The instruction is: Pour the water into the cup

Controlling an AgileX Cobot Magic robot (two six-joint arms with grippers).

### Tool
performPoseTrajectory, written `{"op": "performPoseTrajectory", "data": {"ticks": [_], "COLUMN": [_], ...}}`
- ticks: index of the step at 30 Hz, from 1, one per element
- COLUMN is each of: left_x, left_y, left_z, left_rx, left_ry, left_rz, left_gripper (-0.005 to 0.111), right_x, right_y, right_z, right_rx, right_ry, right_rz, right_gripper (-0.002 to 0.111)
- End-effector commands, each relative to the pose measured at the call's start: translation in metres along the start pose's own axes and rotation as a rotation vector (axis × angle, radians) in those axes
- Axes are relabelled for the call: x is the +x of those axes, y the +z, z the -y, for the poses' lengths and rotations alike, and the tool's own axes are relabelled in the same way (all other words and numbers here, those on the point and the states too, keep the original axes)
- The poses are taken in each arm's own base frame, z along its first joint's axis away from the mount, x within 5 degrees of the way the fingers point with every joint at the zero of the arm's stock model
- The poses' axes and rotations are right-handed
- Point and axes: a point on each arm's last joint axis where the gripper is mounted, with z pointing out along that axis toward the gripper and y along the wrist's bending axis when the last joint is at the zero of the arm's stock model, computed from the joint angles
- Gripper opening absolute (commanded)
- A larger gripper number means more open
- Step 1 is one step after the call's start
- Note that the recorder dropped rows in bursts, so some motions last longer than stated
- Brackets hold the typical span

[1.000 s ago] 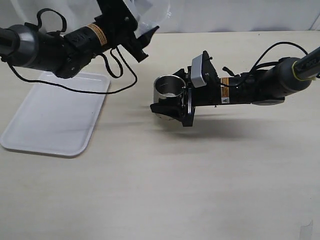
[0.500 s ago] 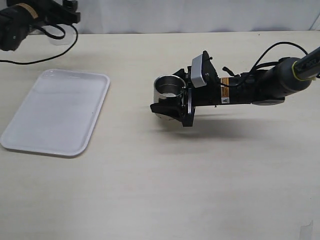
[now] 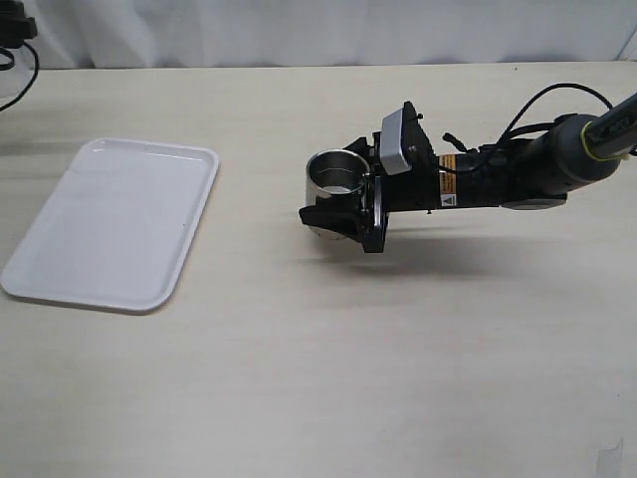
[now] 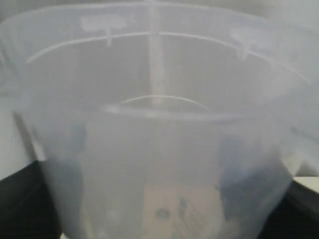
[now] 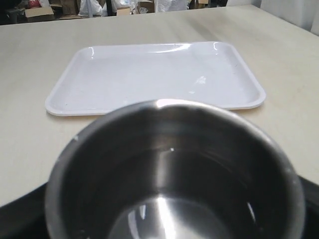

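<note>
while the right end effector (image 3: 338,186) clamps the cup (image 3: 333,171), the left end effector (image 4: 162,211) clasps a beaker (image 4: 159,124); arm label (image 3: 448,195) unreadable.

The right arm (image 3: 498,179), near the right edge of the bench (image 3: 299,378), is a black tube that swells into a dark grey rounded joint (image 3: 542,164). It has a yellow-green band (image 3: 595,140) further out. An orange label (image 3: 448,161) sits on its side, and a pale grey box (image 3: 398,141) tops the wrist. Thin black cables (image 3: 545,97) loop above it. The right pincer (image 3: 336,185) has black fingers (image 3: 326,215). At the far left corner, the left arm (image 3: 10,22) shows only black, with a black cable (image 3: 33,65).
</note>
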Motion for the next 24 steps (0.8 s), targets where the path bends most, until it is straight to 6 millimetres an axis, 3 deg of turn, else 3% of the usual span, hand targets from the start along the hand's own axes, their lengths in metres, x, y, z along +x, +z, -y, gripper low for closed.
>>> {"op": "performPoseTrajectory", "data": {"ticks": [1, 7, 18, 24], "left_x": [0.014, 0.037, 0.059, 0.061], "left_y": [0.005, 0.015, 0.023, 0.023], "left_z": [-0.013, -0.013, -0.008, -0.008], "left_rx": [-0.015, -0.001, 0.046, 0.045], "left_ry": [-0.044, -0.091, -0.103, -0.102], "left_rz": [-0.008, 0.002, 0.036, 0.021], "left_gripper": [0.0, 0.0, 0.0, 0.0], "right_x": [-0.007, -0.007, -0.006, -0.006], "right_y": [-0.001, -0.001, 0.0, 0.0], "right_z": [0.0, 0.0, 0.0, 0.0], "right_rx": [-0.008, -0.013, -0.014, -0.014], "right_ry": [-0.014, -0.016, -0.015, -0.013], "right_rz": [0.036, 0.033, 0.032, 0.032], "right_gripper": [0.004, 0.004, 0.004, 0.004]}}
